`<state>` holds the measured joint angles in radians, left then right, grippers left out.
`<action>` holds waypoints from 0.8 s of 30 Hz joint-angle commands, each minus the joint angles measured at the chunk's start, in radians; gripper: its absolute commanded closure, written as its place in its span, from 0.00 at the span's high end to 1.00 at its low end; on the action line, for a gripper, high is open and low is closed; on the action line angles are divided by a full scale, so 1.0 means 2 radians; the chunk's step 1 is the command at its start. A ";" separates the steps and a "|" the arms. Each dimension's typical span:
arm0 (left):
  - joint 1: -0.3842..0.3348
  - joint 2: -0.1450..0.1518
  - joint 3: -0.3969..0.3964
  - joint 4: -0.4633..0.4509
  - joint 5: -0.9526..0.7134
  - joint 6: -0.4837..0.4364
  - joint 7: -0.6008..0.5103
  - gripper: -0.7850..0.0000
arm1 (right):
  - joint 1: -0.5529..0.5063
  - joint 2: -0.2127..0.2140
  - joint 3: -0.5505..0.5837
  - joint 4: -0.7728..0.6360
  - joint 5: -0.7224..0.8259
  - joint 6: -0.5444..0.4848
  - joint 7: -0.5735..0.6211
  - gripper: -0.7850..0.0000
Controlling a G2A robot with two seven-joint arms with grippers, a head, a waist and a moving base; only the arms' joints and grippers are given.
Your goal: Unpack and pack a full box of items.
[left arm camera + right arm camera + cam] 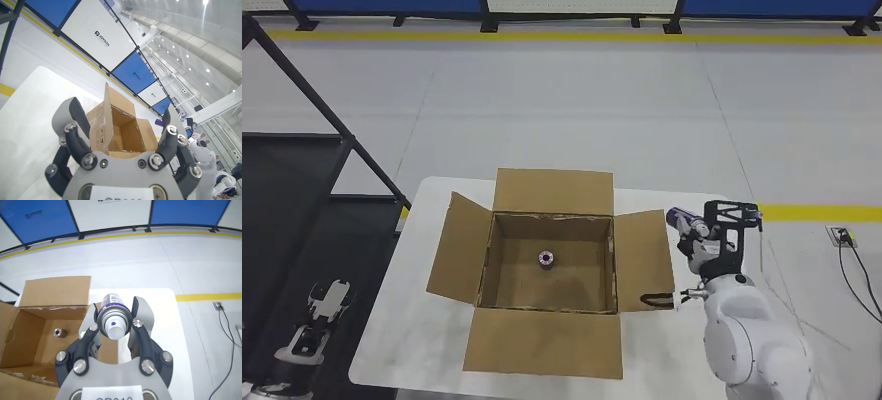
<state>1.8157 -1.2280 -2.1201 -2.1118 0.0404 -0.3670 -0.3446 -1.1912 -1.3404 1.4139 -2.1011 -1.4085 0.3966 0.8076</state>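
Cardboard box (542, 345), brown with flaps open, sits on the white tabletop (417, 340). Just beside its right flap, the right claw (114, 306) pinches a purple metal spray can with a white cap (113, 315). The can is probably light, stiff and slick, best held mid-barrel. Left claw (122, 106) is spread and empty.

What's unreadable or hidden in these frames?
Box floor: left wrist view, hidden by its own walls and raised flap.
Spray can base: right wrist view, faces away; sides covered by fingers of the right gripper.
Dark object beside the box's flap: top view, too small to identify.
Metal cylinder: top view, too small for detail.
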 commanded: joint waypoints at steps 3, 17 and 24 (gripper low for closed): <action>0.000 0.000 0.000 0.000 0.000 0.000 0.000 1.00 | 0.032 0.002 0.031 0.075 -0.014 0.002 0.069 0.00; 0.000 0.000 0.000 0.000 0.000 0.000 0.000 1.00 | 0.187 0.003 0.032 0.359 -0.036 -0.055 0.185 0.00; 0.000 0.000 0.000 0.000 0.000 0.000 0.000 1.00 | 0.199 0.002 0.033 0.386 -0.022 -0.073 0.181 0.28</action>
<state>1.8157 -1.2280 -2.1201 -2.1118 0.0404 -0.3670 -0.3446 -0.7961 -1.3356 1.4792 -1.3324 -1.4578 0.2565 1.1709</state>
